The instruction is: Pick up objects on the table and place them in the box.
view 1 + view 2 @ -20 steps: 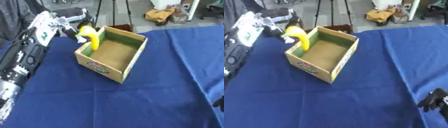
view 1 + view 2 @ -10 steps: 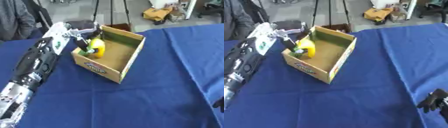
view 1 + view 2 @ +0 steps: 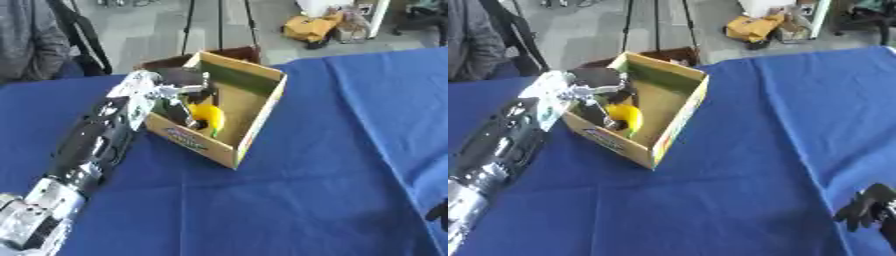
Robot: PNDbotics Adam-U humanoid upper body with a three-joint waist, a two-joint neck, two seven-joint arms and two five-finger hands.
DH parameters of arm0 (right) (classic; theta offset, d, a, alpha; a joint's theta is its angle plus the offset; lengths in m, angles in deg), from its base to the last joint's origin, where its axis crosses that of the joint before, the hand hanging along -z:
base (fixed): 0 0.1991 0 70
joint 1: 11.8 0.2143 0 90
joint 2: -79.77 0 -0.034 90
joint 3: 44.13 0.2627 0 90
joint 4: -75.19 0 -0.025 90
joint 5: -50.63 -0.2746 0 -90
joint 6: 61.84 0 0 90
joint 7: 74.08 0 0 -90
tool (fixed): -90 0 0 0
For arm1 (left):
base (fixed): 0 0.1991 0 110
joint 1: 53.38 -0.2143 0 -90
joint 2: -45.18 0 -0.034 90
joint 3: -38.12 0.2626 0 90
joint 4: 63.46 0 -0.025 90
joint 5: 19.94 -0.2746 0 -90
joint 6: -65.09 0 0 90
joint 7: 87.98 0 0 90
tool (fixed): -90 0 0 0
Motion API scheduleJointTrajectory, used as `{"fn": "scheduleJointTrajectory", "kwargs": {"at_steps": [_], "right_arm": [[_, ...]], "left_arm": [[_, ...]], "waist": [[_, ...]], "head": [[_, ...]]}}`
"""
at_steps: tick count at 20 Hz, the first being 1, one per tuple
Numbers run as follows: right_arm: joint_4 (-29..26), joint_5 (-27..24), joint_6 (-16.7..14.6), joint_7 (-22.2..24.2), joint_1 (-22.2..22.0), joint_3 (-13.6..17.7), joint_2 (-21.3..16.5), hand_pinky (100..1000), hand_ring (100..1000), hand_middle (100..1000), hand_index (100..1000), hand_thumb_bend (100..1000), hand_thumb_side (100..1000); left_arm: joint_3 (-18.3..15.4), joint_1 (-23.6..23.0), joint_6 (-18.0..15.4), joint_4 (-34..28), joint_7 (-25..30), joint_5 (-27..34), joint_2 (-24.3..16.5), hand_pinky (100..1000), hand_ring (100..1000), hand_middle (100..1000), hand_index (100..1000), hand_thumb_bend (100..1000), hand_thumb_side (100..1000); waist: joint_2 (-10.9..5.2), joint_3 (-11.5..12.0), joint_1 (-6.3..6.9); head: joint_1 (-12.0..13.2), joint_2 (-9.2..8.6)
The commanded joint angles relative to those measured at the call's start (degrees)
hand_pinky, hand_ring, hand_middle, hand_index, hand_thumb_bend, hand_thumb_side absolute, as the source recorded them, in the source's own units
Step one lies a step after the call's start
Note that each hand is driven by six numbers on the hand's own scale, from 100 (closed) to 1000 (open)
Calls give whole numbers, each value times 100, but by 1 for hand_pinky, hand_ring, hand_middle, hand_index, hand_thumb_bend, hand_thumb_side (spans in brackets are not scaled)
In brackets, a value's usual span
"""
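A yellow banana-shaped object [image 3: 208, 118] lies low inside the open cardboard box [image 3: 254, 125], near its front wall. My left hand [image 3: 181, 89] reaches over the left wall into the box, and its dark fingers [image 3: 182, 113] still curl beside and above the yellow object. The left arm [image 3: 92, 145] stretches in from the lower left across the blue table [image 3: 332, 170]. My right hand [image 3: 868, 209] hovers at the lower right edge, fingers relaxed and holding nothing.
A darker brown box [image 3: 229, 52] stands just behind the cardboard box at the table's far edge. A person in grey [image 3: 31, 40] sits at the far left. A yellow bag [image 3: 311, 27] and tripod legs [image 3: 188, 25] are on the floor beyond.
My left hand has brought the yellow object from above the box's left wall down into the box, and the arm has dropped lower. The right hand has stayed put.
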Motion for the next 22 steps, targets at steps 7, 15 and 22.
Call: {"fn": "scheduleJointTrajectory", "kwargs": {"at_steps": [7, 15, 22], "right_arm": [[-63, 41, -16, 13, 79, 31, -45, 520, 359, 269, 462, 100, 793], [-57, 19, -16, -22, 32, 72, -56, 520, 358, 269, 462, 100, 790], [-51, -8, -7, -66, -29, 123, -86, 519, 358, 268, 461, 100, 785]], "left_arm": [[-36, 54, -10, -75, -480, 149, -58, 578, 466, 457, 656, 581, 842], [-38, -63, 175, -484, -974, 980, -293, 643, 575, 562, 704, 493, 804], [-110, -583, 857, -1970, -1273, 3170, -919, 658, 578, 559, 698, 460, 589]], "waist": [[-92, 17, -53], [-161, 123, -75], [-255, 418, -108]], "head": [[4, -83], [-71, -77], [-202, -52]]}}
